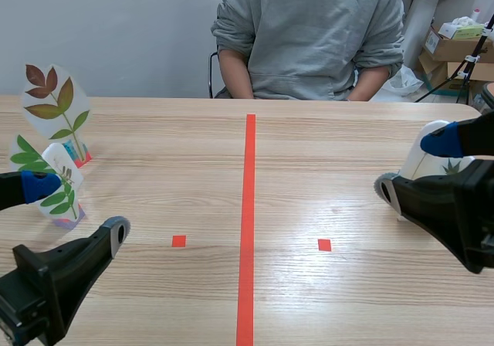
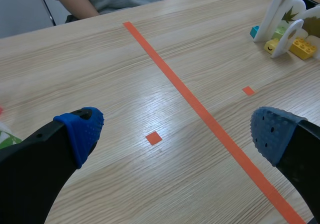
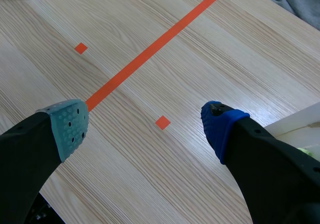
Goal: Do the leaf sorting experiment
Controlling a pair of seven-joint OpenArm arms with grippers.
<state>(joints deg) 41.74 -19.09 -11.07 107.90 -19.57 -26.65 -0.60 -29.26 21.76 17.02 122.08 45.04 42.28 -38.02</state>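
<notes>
Leaf cards (image 1: 55,103) on wooden table (image 1: 154,176)

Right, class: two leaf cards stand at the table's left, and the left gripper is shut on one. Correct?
No. The left gripper is open and empty, as the left wrist view shows. The taller leaf card and the shorter leaf card stand where you said.

Left tool (image 2: 177,134) spread wide, right tool (image 3: 144,125) part open, both raised
</notes>
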